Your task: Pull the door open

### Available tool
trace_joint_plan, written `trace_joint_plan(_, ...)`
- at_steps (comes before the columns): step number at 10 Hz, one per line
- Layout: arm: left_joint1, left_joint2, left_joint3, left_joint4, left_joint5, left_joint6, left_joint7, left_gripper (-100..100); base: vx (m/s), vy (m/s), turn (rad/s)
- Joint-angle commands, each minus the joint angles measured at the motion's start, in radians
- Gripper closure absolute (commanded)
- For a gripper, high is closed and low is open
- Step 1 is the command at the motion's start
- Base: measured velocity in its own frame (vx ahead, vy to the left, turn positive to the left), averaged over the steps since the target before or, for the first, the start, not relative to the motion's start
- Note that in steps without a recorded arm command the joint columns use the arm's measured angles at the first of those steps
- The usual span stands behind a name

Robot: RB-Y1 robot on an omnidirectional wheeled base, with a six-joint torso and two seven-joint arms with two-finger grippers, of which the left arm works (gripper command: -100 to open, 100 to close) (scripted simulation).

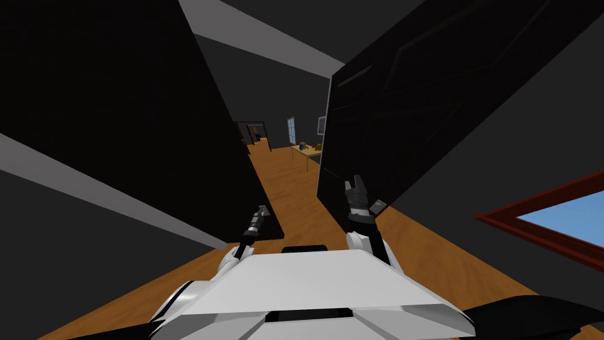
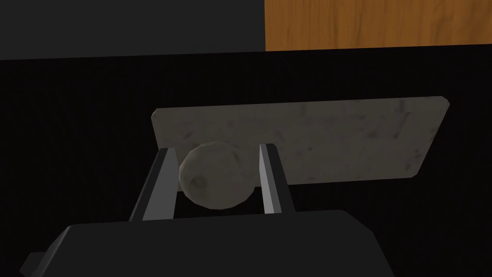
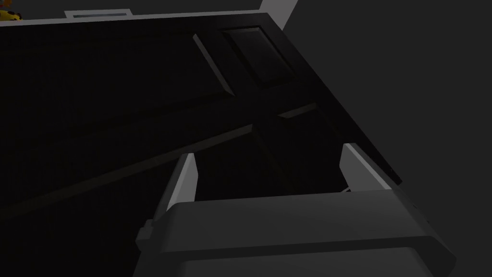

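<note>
left gripper fingers pinch round grey knob, frame centre, against grey backplate | right gripper lower centre, fingers spread, facing black panelled door

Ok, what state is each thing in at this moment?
Black door: open, wood floor showing past its edge.
Knob: gripped on both sides.
Left gripper: shut on the knob.
Right gripper: open, empty, facing the panelled door.

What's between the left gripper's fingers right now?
The round grey knob, in the left wrist view: the fingers of the left gripper press its sides. Behind it is a grey plate on the black door.
</note>
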State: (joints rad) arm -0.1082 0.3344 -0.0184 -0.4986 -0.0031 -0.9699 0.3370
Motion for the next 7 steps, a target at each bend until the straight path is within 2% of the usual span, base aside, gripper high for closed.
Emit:
trace_joint_plan(1,0.013,0.02,-0.021,0.005,-0.015,-0.033,0.029,100,-0.228,0.072,-0.083)
trace_joint_plan(5,0.041,0.058,-0.065,0.001,-0.046,-0.088,0.084,100,-0.229,0.069,-0.072)
trace_joint_plan(6,0.038,0.049,-0.059,-0.003,-0.042,-0.074,0.073,100,-0.122,0.019,-0.014)
trace_joint_plan(7,0.06,0.063,-0.072,-0.002,-0.051,-0.104,0.089,100,-0.134,0.05,-0.131)
